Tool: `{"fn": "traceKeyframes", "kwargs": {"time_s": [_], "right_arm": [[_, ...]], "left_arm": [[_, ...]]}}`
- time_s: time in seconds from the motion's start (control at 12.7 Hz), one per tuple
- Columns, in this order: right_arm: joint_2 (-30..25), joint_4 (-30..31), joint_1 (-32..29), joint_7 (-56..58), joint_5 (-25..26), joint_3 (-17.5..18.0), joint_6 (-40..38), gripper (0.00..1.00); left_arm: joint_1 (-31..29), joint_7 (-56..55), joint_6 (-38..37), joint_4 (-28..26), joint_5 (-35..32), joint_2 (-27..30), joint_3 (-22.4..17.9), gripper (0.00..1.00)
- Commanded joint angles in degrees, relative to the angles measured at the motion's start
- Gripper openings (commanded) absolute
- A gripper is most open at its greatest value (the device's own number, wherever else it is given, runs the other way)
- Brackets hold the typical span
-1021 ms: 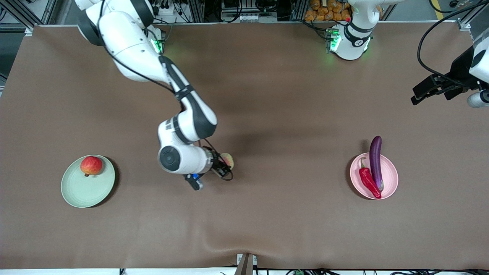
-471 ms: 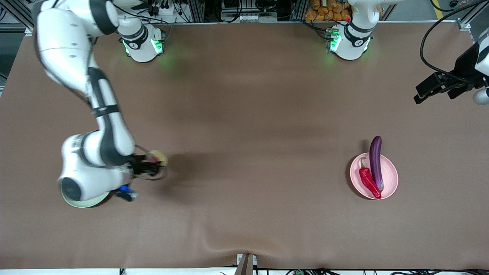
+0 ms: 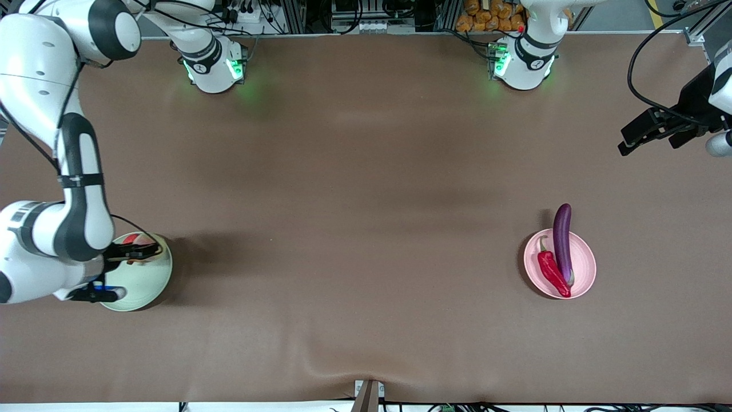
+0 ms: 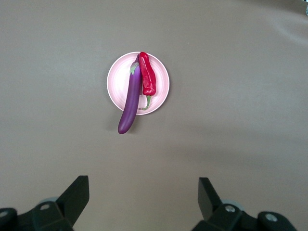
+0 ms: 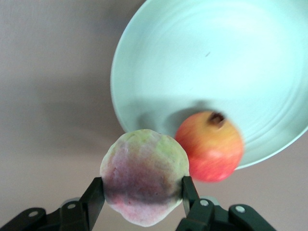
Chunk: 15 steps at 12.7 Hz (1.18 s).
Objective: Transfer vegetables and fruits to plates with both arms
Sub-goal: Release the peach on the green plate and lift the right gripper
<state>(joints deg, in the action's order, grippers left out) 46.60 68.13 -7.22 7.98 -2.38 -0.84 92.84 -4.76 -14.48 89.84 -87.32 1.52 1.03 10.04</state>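
Hanging over the green plate: right gripper [image 3: 143, 252], fingers closed on the peach's sides, nothing else in its hold.
Peach [image 5: 144, 185]: in the air, clamped across its middle; in the right wrist view it sits over the plate's edge, not its centre.
Green plate [image 3: 146, 283]: shallow, at the right arm's end of the table, mostly bare.
Pomegranate [image 5: 210, 147]: on the green plate close to its rim, just beside the spot under the peach.
Risk, release: let go here, the peach probably lands on the rim or the pomegranate; both are round, so either may roll off onto the table.
Risk, descent: lowering straight down may push a finger into the pomegranate and shove it over the low rim.
Pink plate [image 3: 584, 266]: at the left arm's end, holding both vegetables.
Chili [image 3: 552, 272]: wholly on the pink plate, touching the eggplant.
Eggplant [image 3: 563, 240]: on the pink plate, its farther end overhanging the rim; a knock could tip it off.
Left gripper [image 4: 143, 192]: fingers wide apart, holding nothing, waiting high over bare table, well clear of the pink plate.
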Motion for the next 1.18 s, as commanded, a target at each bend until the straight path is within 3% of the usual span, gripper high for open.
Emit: {"fn": "traceKeyframes", "kwargs": {"time_s": [0.0, 0.31, 0.39, 0.47, 0.55, 0.79, 1.1], "right_arm": [[0.33, -0.46, -0.16, 0.89, 1.76, 1.19, 4.08, 0.0], [1.12, -0.37, -0.95, 1.59, 1.85, 1.19, 9.99, 0.0], [1.39, 0.07, -1.73, 3.34, 1.76, 1.19, 10.17, 0.09], [1.91, 0.16, -1.92, 4.31, 1.85, 1.19, 10.78, 0.58], [1.92, 0.16, -2.01, 4.41, 1.76, 1.19, 11.31, 1.0], [1.31, -0.37, -1.39, 3.79, 1.59, 1.37, 9.83, 1.0], [-0.1, -4.31, 0.18, 3.79, 0.97, 2.07, 0.19, 1.0]], "left_arm": [[-0.25, 1.12, -1.07, 0.57, 0.24, 0.37, 0.16, 1.0], [-0.25, 1.03, -2.47, 0.57, 0.24, 0.64, 0.24, 1.0], [-0.34, 1.03, -2.83, 0.57, 0.24, 0.72, 0.16, 1.0], [-0.25, 1.12, -3.53, 0.48, 0.24, 0.81, 0.24, 1.0], [-0.25, 1.12, -4.58, 0.57, 0.24, 0.98, 0.24, 1.0], [-0.34, 1.12, -5.82, 0.48, 0.24, 1.69, 0.24, 1.0], [-0.42, 1.12, -7.39, 0.31, 0.33, 3.09, -0.28, 1.0]]}}
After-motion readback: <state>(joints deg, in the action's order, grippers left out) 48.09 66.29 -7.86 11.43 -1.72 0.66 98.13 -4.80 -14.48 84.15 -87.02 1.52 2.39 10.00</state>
